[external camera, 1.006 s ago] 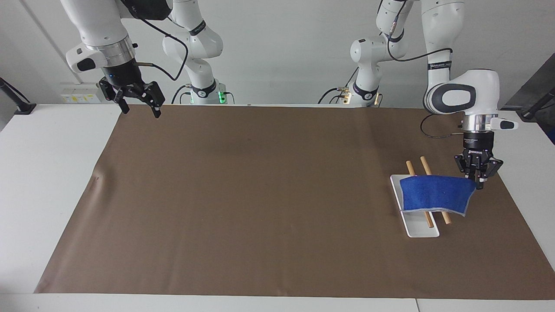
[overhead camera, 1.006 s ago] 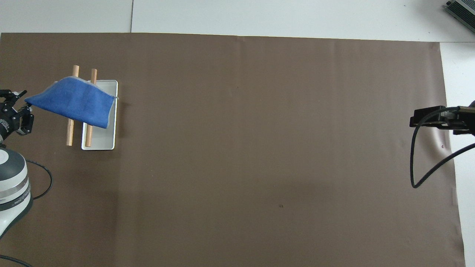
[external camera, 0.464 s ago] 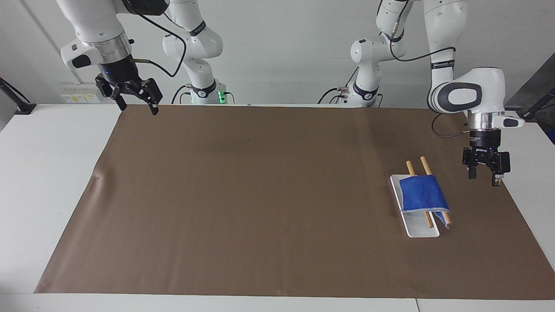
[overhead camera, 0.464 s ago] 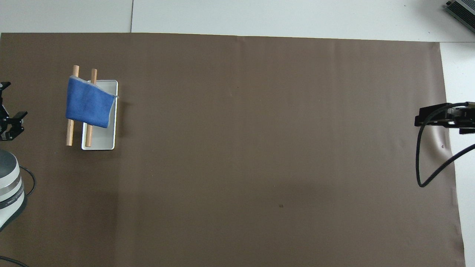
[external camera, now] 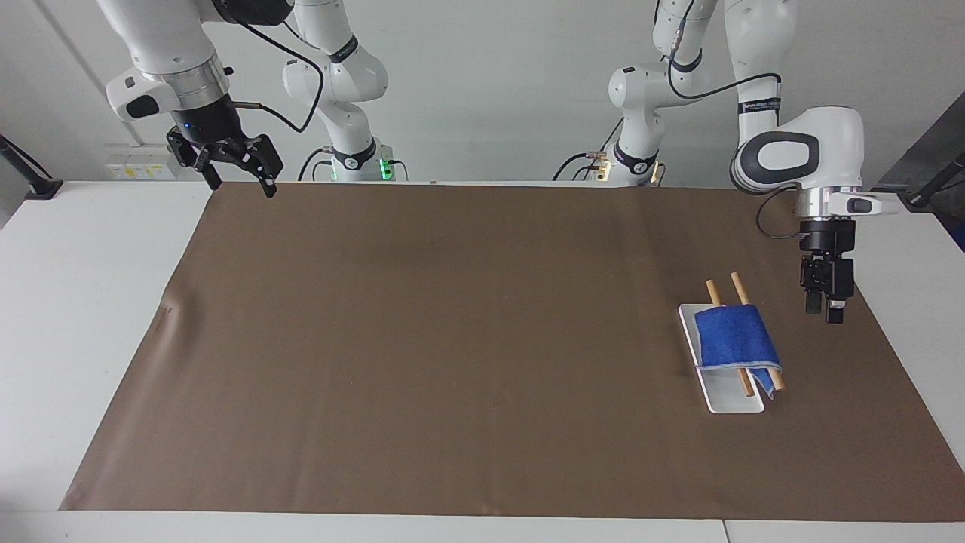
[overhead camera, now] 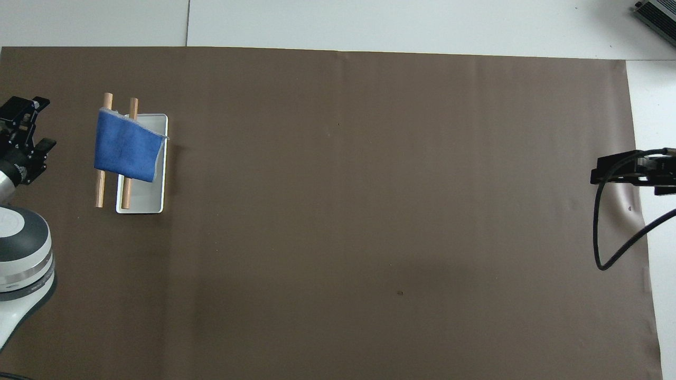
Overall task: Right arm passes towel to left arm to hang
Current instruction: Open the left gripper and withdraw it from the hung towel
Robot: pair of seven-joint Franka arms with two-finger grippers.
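Note:
The blue towel (external camera: 735,339) (overhead camera: 127,148) hangs folded over two wooden rods (external camera: 740,287) (overhead camera: 108,100) that lie across a white tray (external camera: 735,401) (overhead camera: 142,203), toward the left arm's end of the table. My left gripper (external camera: 823,309) (overhead camera: 26,113) hovers beside the towel, apart from it, turned edge-on, open and holding nothing. Raised over the mat's edge at the right arm's end, my right gripper (external camera: 240,185) is open and empty; only its tip (overhead camera: 618,169) shows from overhead.
A brown mat (external camera: 452,339) covers most of the white table (external camera: 90,302). A black cable (overhead camera: 599,232) loops below the right gripper. Part of a grey device (overhead camera: 657,13) shows at the overhead view's corner.
The left gripper let go of the towel, which dropped and now drapes over the rods. The gripper drew away from it and turned its wrist. The right gripper rose slightly.

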